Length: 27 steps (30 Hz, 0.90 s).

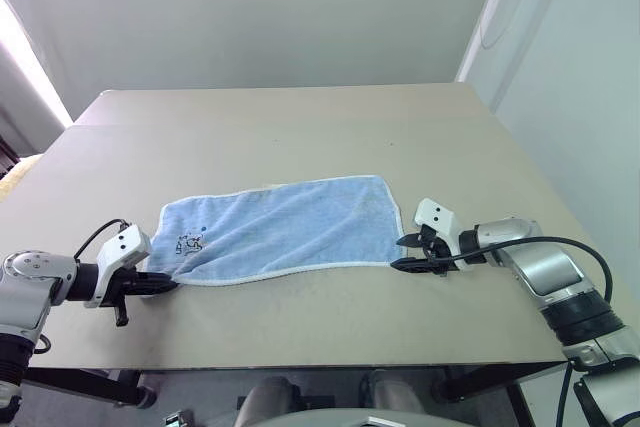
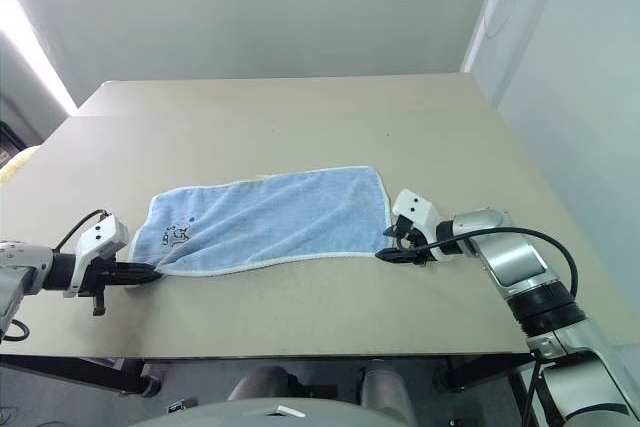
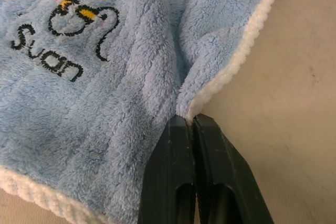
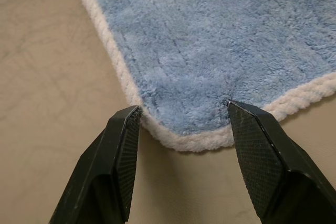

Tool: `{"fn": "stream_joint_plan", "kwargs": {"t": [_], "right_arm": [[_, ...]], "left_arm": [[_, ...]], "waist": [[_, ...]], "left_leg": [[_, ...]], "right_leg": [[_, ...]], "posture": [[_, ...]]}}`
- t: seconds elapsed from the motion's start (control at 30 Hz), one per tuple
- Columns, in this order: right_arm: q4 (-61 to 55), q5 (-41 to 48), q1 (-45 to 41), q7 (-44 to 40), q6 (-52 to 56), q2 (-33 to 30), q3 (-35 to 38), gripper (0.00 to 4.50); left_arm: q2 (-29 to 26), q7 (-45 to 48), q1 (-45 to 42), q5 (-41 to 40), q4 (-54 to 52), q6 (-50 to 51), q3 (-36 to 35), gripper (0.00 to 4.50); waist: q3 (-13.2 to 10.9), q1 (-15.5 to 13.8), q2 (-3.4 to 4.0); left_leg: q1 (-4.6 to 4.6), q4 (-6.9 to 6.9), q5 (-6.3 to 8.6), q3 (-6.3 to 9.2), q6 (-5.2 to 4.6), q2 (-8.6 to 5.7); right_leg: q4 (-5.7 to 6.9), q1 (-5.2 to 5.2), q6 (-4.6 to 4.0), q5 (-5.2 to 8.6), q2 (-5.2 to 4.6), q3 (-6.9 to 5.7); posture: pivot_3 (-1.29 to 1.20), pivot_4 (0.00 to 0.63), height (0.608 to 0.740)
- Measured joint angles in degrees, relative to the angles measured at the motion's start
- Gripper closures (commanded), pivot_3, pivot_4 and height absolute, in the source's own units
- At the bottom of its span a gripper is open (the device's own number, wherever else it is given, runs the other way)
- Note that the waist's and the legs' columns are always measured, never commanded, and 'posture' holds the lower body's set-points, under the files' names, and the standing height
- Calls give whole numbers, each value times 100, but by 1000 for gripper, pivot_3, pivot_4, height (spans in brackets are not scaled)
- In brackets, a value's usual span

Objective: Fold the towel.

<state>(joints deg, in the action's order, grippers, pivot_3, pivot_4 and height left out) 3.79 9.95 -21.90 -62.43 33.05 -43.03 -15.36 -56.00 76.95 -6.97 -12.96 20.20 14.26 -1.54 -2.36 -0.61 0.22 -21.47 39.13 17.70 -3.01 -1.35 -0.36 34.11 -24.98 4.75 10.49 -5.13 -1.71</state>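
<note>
Table: the broad beige matte tabletop (image 1: 300, 137) carries everything here.
Towel: the light blue rectangular terry-cloth towel with a whitish hemmed edge (image 1: 285, 227) lies spread flat near the table's front edge, long side running left to right between the two arms.
Motif: a small dark embroidered swan with lettering (image 3: 63, 30) sits near the towel's left front corner.
Left gripper: the left gripper (image 3: 191, 129) is clenched on the towel's left front corner, the hem pinched between its black fingers (image 3: 168, 182).
Right gripper: the right gripper (image 4: 184, 119) stands released, jaws apart, straddling the towel's right front corner; its fingertips (image 4: 126, 124) touch the hem on either side.
</note>
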Motion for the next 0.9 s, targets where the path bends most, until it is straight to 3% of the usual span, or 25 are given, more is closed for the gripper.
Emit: {"fn": "stream_joint_plan", "kwargs": {"t": [0.53, 0.63, 0.83, 0.9], "right_arm": [[-119, -218, 111, -132, -209, -53, -85, 1706], [-34, -314, 84, -87, -349, -2, -140, 2287], [155, -400, -4, 84, -517, 255, -177, 4244], [154, -406, -14, 125, -524, 261, -166, 4471]], "left_arm": [[28, -84, 13, -4, 53, -121, 0, 4464], [31, -94, 5, -4, 68, -120, 0, 4500], [51, -158, -45, 7, 128, -108, 7, 4500], [120, -216, -99, -8, 147, -93, 7, 4500]], "waist": [[14, -8, -21], [19, -6, -30], [18, 7, -33], [12, 3, -25]], "left_leg": [[8, 0, 8, 1, 15, 2], [14, 0, 10, 0, 18, 2], [16, 2, 11, -3, 21, 22], [13, 2, 11, -3, 21, 29]], "right_leg": [[-1, -12, -2, 0, -29, -22], [-1, -7, -5, -3, -48, -65], [-21, 21, -6, -5, -94, -161], [-33, 21, -6, -5, -107, -186]], "posture": [[0, 0, 726], [0, 0, 726], [0, 0, 726], [0, 0, 726]]}}
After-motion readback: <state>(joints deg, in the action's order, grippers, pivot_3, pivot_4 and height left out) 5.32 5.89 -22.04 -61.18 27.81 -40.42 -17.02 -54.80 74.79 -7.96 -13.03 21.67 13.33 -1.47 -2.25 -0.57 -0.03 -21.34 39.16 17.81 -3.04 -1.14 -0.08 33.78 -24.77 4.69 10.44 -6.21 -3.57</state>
